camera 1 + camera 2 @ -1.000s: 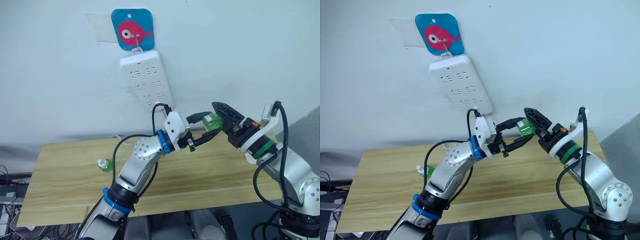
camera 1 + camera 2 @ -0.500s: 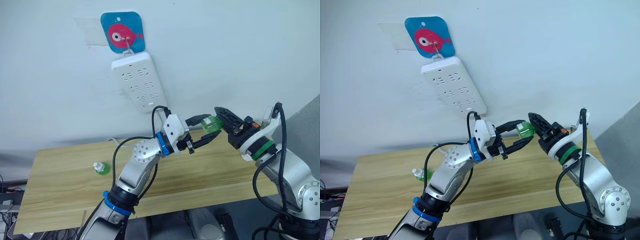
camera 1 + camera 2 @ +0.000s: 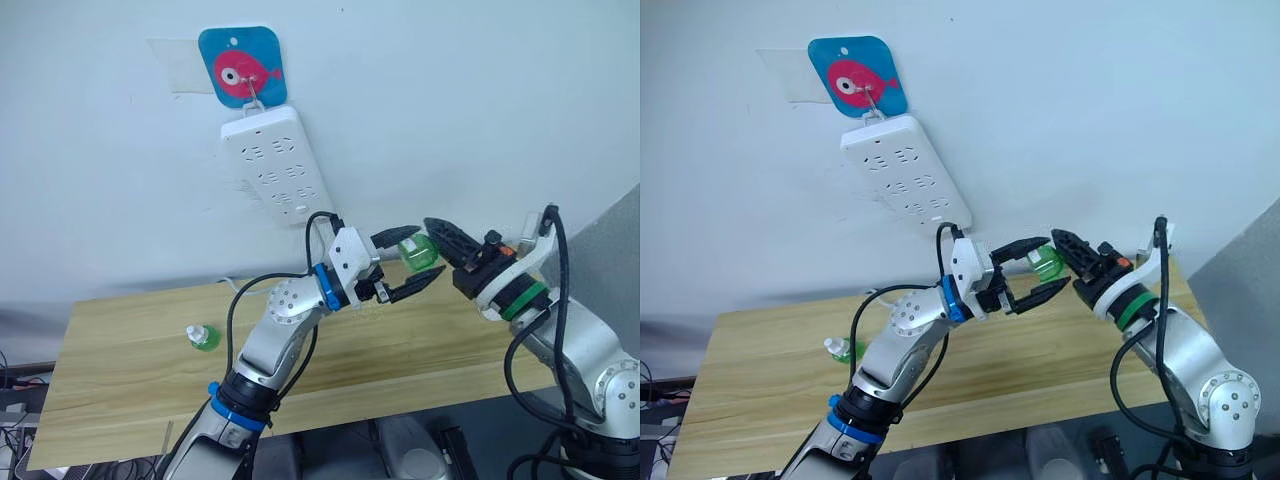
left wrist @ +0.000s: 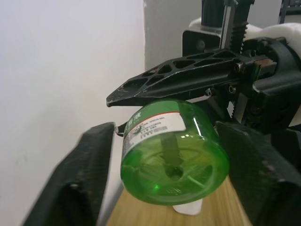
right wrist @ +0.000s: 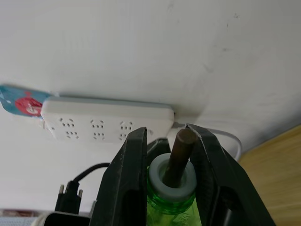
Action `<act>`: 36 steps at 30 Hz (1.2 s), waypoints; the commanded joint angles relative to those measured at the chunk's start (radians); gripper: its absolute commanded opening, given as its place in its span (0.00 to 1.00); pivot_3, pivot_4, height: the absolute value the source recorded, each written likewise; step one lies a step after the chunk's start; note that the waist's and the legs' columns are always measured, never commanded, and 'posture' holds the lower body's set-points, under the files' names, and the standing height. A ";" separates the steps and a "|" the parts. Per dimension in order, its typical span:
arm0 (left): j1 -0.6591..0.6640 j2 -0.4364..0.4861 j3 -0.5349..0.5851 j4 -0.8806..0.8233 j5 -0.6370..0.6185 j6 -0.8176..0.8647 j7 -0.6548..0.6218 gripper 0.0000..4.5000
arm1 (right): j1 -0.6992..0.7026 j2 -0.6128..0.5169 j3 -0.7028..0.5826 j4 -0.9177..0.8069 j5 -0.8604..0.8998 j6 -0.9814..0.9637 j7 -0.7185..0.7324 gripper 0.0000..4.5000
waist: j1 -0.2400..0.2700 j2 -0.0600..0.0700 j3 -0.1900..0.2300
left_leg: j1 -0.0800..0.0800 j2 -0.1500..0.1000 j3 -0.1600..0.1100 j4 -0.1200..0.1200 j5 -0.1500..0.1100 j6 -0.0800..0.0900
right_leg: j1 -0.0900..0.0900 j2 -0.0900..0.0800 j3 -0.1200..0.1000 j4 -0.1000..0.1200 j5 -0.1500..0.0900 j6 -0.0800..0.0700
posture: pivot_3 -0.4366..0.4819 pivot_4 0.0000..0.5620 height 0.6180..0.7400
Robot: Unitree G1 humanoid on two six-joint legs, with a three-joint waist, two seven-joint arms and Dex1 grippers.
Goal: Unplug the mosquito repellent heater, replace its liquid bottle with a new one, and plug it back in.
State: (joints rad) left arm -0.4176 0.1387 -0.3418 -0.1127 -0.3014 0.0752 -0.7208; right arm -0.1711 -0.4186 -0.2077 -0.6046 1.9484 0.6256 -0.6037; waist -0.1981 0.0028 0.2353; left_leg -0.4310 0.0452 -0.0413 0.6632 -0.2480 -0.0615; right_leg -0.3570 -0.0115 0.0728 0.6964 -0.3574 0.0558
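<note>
I'm mid bottle swap: my right gripper (image 5: pixel 167 188) is clamped on the green liquid bottle (image 4: pixel 174 150) at its neck (wick showing), and my left gripper (image 3: pixel 408 262) gapes wide around its base, gripping nothing. I can't locate the heater. Next, I judge, my right hand carries the bottle.

The scene is viewed from above by the two head eyes, aimed forward and down at the pale wooden table (image 3: pixel 130 350) and the long white power strip (image 3: pixel 278 165) on the wall. The left wrist view is taken very close along its fingers to the green translucent bottle (image 4: pixel 174 150). The same bottle (image 5: pixel 170 207) and strip (image 5: pixel 106 123) are seen by the right wrist, facing the wall.
</note>
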 commanded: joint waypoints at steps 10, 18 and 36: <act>-0.043 0.290 0.077 -0.205 -0.162 0.386 -0.173 1.00 | 0.003 -0.419 0.108 0.203 -0.767 0.018 0.433 0.20 | 0.006 0.000 0.000 | 0.001 0.000 -0.001 0.000 0.000 0.001 | 0.000 0.001 0.000 0.000 0.000 0.000 | 0.22 0.36 1.00; 0.015 0.314 0.046 -0.204 -0.082 0.320 -0.184 1.00 | 0.033 -0.232 0.317 0.518 -1.501 -0.451 0.596 0.20 | 0.017 0.000 0.000 | 0.001 0.001 -0.001 -0.001 0.001 -0.001 | 0.000 0.001 0.000 -0.001 0.000 0.000 | 0.26 0.37 1.00; 0.093 0.364 0.088 -0.267 -0.096 0.377 -0.163 1.00 | -0.044 0.101 0.294 1.032 -1.888 -0.868 0.673 0.20 | 0.073 -0.006 0.011 | 0.012 0.000 0.000 -0.001 -0.001 0.002 | 0.009 0.000 0.001 0.001 0.000 0.000 | 0.35 0.49 1.00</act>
State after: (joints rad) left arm -0.3275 0.4983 -0.2758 -0.3283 -0.3895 0.4525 -0.8842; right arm -0.2093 -0.3202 0.1122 0.4200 0.0781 -0.2068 0.0660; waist -0.1251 -0.0027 0.2461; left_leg -0.4185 0.0457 -0.0408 0.6619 -0.2490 -0.0591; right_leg -0.3481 -0.0119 0.0739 0.6976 -0.3574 0.0555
